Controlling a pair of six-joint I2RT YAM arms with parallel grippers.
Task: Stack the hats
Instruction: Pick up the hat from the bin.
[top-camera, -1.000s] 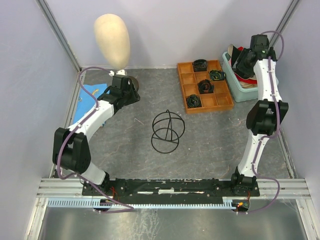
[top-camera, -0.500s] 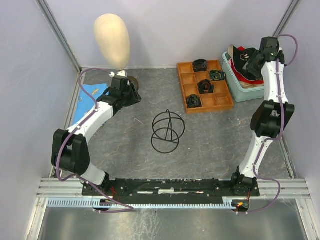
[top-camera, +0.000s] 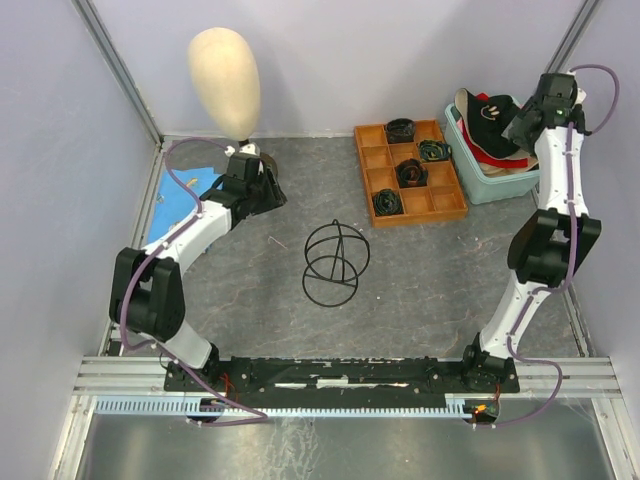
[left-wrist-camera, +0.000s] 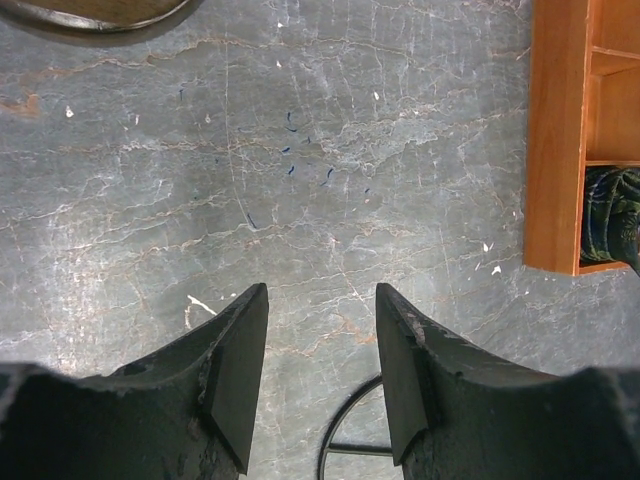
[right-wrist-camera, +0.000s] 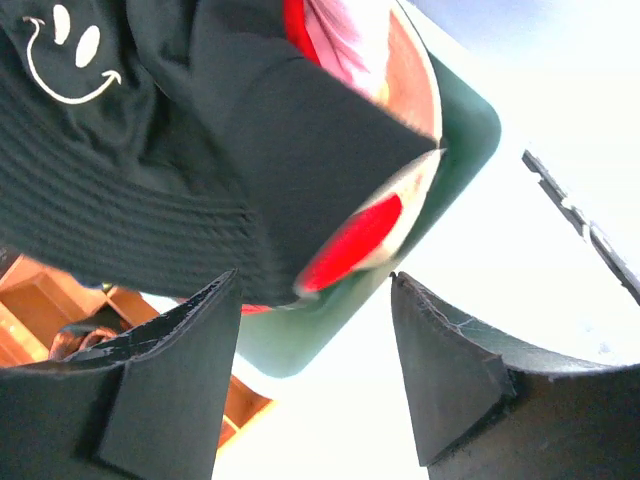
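Hats sit heaped in tub at far right corner, black hat with smiley logo on top, pink hat under it, red lining showing at the edge. Count of hats in the pile cannot be told. Right gripper hangs just beside the pile, raised off the table, released: 2 jaws spread, nothing between them. Key relation: black hat's brim lies straight ahead of the jaw gap, toward the left-hand jaw, and the brim edge runs diagonally from lower left to upper right in the wrist view, so it crosses the gap at a slant, not square. Tub wall is just behind the brim, near the right-hand jaw. Left gripper is also released, empty, over bare table near the stand of head, well apart from the hats, with tray and wire ball between. Right arm is clearly the nearer one. Likely step: right arm going for the top hat; a slight roll to square the jaws on the brim looks needed, and the tub rim could snag a finger.
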